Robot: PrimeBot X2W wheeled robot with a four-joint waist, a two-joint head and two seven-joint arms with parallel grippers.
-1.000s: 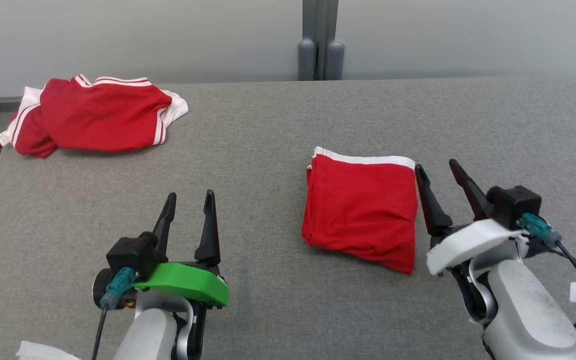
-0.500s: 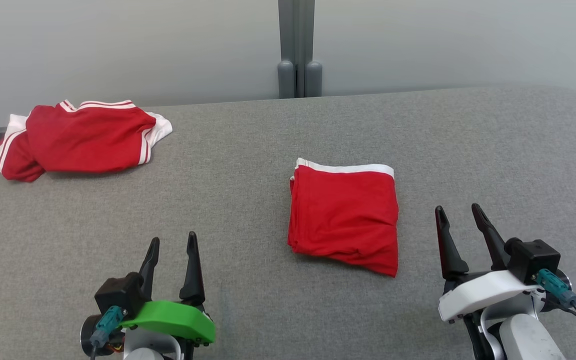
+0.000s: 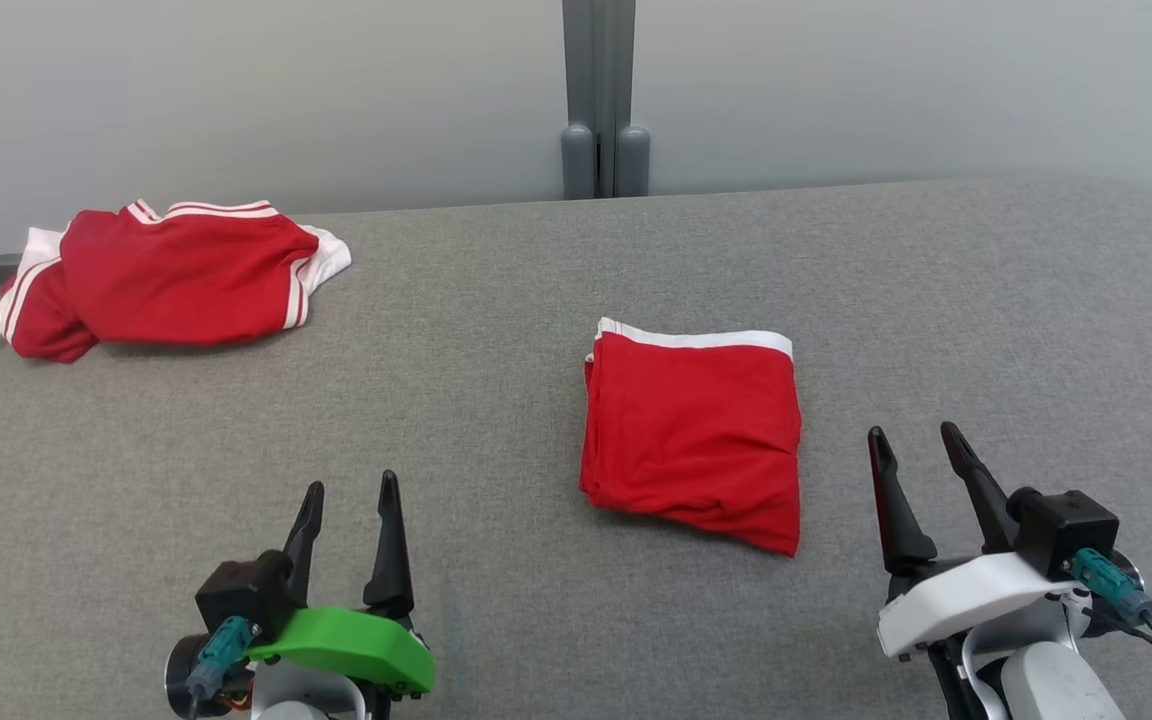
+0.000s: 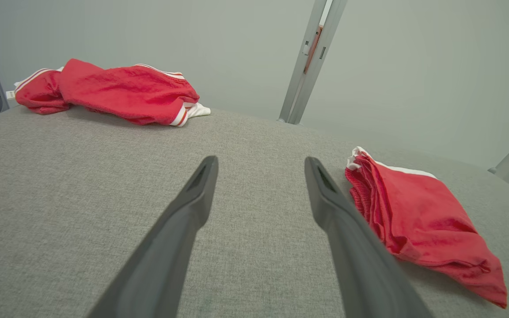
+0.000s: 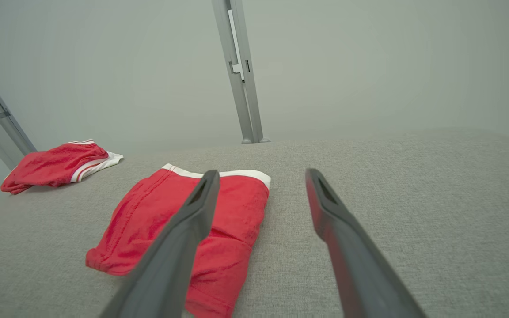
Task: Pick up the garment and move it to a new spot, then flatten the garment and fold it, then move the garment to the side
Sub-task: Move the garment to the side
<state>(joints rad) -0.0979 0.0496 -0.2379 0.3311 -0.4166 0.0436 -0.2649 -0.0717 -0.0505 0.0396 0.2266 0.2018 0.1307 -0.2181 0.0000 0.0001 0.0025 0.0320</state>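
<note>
Behind everything, a pale grey wall [image 3: 236, 90], split by an upright metal post [image 3: 603, 100]. Below it, a wide grey counter [image 3: 536, 300], cloth-covered, rounded at the far right corner.

On the far left corner of the counter, a crumpled garment [image 3: 171, 280], red with white stripes, bunched and unfolded, well apart from both arms.

Right of centre, a folded garment [image 3: 696, 435]: red, squared into a compact stack, white waistband along the far edge, layered edges on the left side, near right corner a little loose. Flat on the counter, touched by nothing.

At the lower right, the right tool [image 3: 911, 430], fingers spread wide, empty, just beside the stack's right edge but clear of it. At the lower left, the left tool [image 3: 351, 482], likewise spread and empty, near the stack's left side, with bare counter between.

Judged from the lie of things: flattening and folding look done, with the move to the side as the step in hand, not yet begun. Next move probably calls for reaching in low from one or both edges, sliding a finger under the whole stack, pinching all layers together and carrying it level. Main risk: catching only the top layer and pulling the fold open.
</note>
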